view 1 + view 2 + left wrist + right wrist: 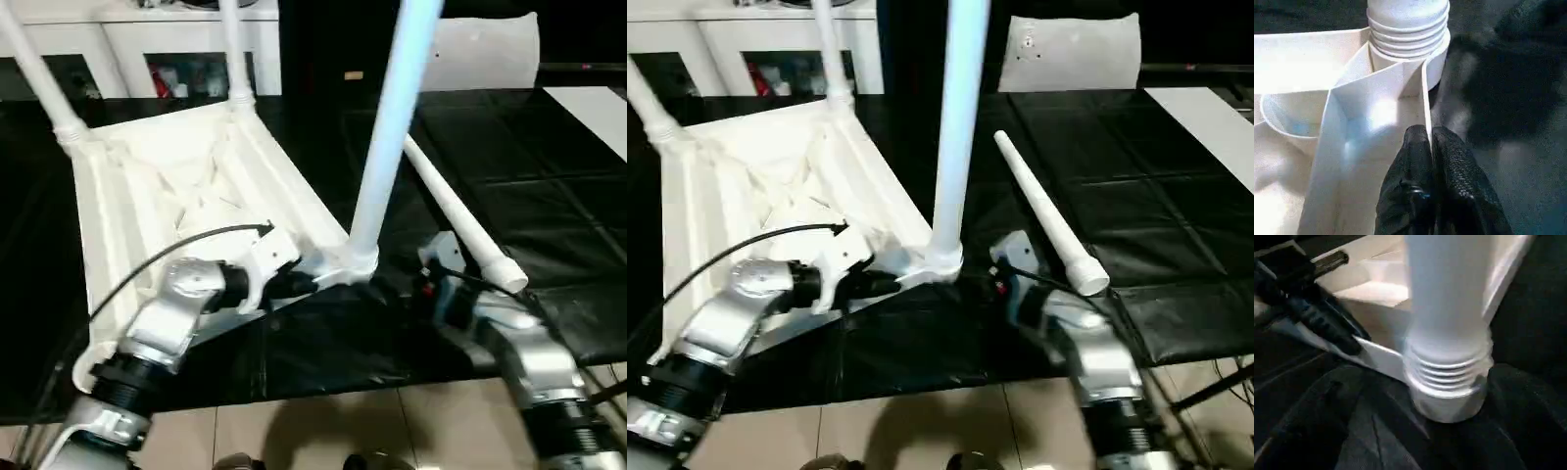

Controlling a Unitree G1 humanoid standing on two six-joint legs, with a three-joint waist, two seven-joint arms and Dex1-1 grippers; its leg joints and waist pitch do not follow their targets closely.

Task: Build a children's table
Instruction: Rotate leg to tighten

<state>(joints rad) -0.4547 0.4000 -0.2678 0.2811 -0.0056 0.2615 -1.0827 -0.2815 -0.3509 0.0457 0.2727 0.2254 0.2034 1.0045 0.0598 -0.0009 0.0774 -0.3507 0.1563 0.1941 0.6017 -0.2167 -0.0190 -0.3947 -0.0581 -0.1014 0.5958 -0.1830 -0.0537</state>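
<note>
The children's table (176, 196) lies upside down on the black bench (549, 196), three legs screwed in, a fourth leg (1043, 211) loose at three o'clock. Light, stiff, slick plastic, best held by its ribs. The left claw (1430, 142) pinches the rim; right claw (431, 279), open and empty

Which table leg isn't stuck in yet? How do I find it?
Look at the white table top lying upside down on the black mat, with three legs standing up from its corners. Just to its right, one more white leg lies flat on the mat. It is the only one lying down and joined to nothing.
</note>
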